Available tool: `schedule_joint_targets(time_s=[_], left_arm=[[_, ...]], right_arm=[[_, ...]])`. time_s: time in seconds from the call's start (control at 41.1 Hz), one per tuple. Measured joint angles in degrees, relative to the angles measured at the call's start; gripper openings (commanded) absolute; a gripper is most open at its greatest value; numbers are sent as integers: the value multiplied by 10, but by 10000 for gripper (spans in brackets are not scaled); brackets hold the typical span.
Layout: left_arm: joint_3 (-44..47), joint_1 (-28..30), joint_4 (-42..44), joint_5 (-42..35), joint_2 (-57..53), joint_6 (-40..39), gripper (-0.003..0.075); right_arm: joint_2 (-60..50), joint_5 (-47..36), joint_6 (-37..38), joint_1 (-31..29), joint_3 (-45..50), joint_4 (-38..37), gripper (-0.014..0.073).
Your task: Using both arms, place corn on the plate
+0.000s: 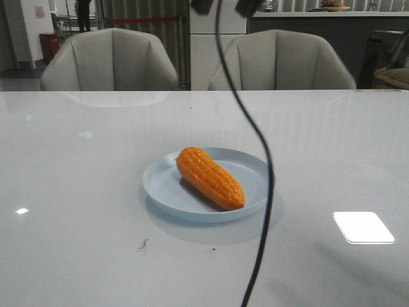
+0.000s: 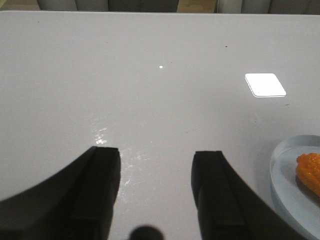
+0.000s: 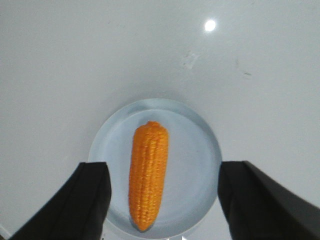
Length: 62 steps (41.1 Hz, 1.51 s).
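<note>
The orange corn [image 1: 209, 177] lies on its side inside the pale blue plate [image 1: 163, 184] near the middle of the table, with nothing holding it. From the right wrist view, the corn [image 3: 148, 175] and plate [image 3: 195, 165] are well below my right gripper [image 3: 163, 165], which is open with its dark fingers [image 3: 92, 200] apart from both. My left gripper [image 2: 156, 152] is open over bare table, nothing between its fingers [image 2: 102, 185]. The plate's edge [image 2: 287, 175] and one end of the corn [image 2: 310, 170] show at that view's side. Only my right gripper's fingertips show in the front view.
A black cable [image 1: 259, 147] hangs close to the front camera and crosses the plate's right side. Two grey chairs [image 1: 108, 61] [image 1: 281, 61] stand beyond the table's far edge. A flat white square lies on the glossy table at the near right.
</note>
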Motion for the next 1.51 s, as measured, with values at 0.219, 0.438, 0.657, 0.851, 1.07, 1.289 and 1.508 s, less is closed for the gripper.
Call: schedule_joint_targets(time_s=[0.219, 0.438, 0.657, 0.851, 1.07, 1.289, 1.508], left_arm=[[0, 0, 0, 0, 0, 0, 403], [0, 0, 0, 0, 0, 0, 403], [0, 0, 0, 0, 0, 0, 403], [0, 0, 0, 0, 0, 0, 403], [0, 0, 0, 0, 0, 0, 403], [0, 0, 0, 0, 0, 0, 403], [0, 0, 0, 1, 0, 0, 403]], right_arm=[[-103, 3, 2, -102, 35, -1, 559], [-225, -55, 2, -217, 193, -10, 559], [-362, -193, -1, -280, 424, -11, 559], [-485, -312, -1, -301, 624, -11, 559], [-588, -331, -1, -308, 802, -11, 559], [-652, -341, -1, -308, 841, -11, 496], [-662, -345, -1, -308, 841, -11, 313]])
